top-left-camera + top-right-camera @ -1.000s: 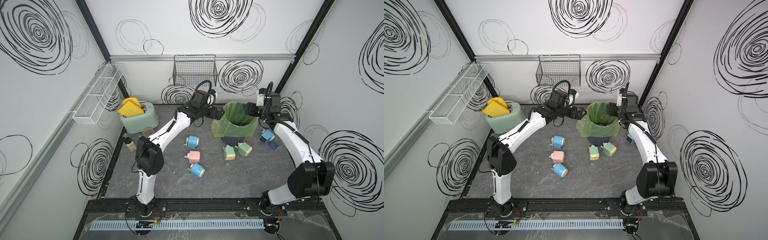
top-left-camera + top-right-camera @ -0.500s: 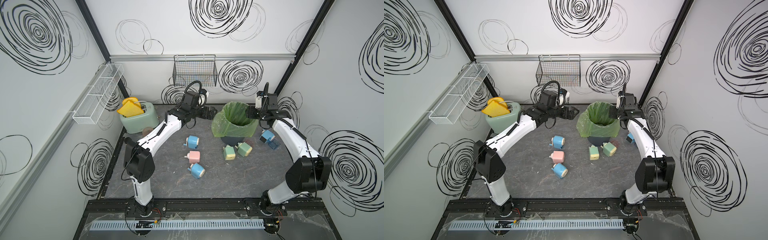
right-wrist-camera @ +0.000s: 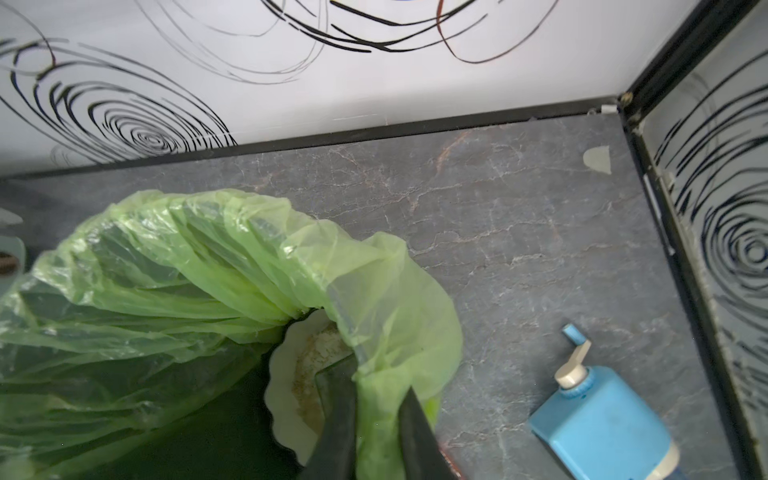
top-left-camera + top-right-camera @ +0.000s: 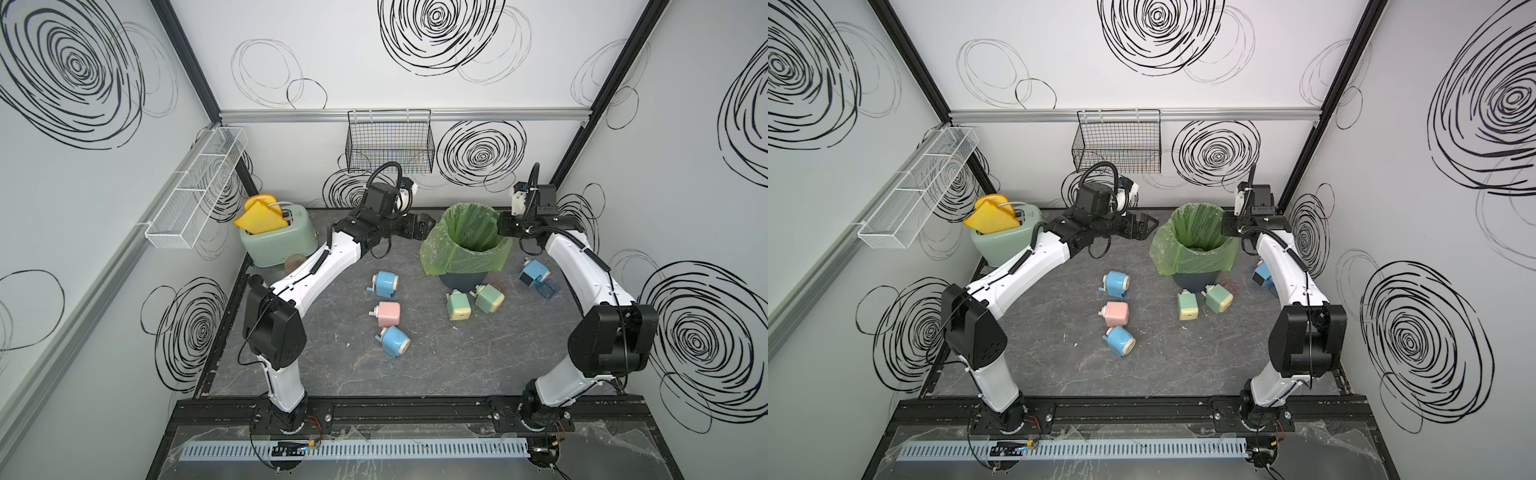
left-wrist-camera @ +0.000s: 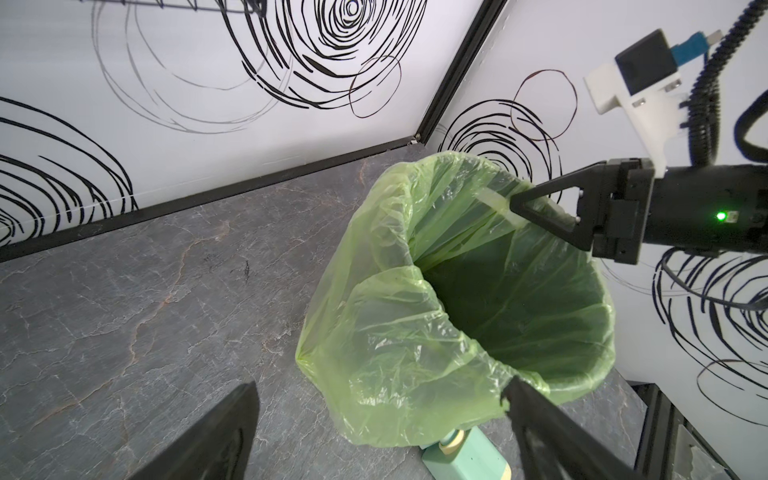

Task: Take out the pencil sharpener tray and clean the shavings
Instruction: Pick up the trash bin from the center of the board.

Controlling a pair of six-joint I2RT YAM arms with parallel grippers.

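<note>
R claw (image 3: pixel 374 376) closing on liner film at bin (image 4: pixel 461 280) rim. Tray sits on table right of bin, by blue sharpener. L claw (image 4: pixel 420 226) wide apart, empty, just beside bin.

Both the left arm (image 4: pixel 328 266) and the right arm (image 4: pixel 577 270) wear glossy white shells on their long links, joined by boxy black motor housings (image 4: pixel 274 328) and black bases (image 4: pixel 286 417). A ribbed black hose (image 5: pixel 706 91) loops over each wrist beside a white bracket (image 5: pixel 636 104) carrying a black camera block (image 5: pixel 644 62). The right gripper (image 5: pixel 515 207) is matte black, its jaws triangular with small screws, a green light (image 5: pixel 720 216) on its body.
</note>
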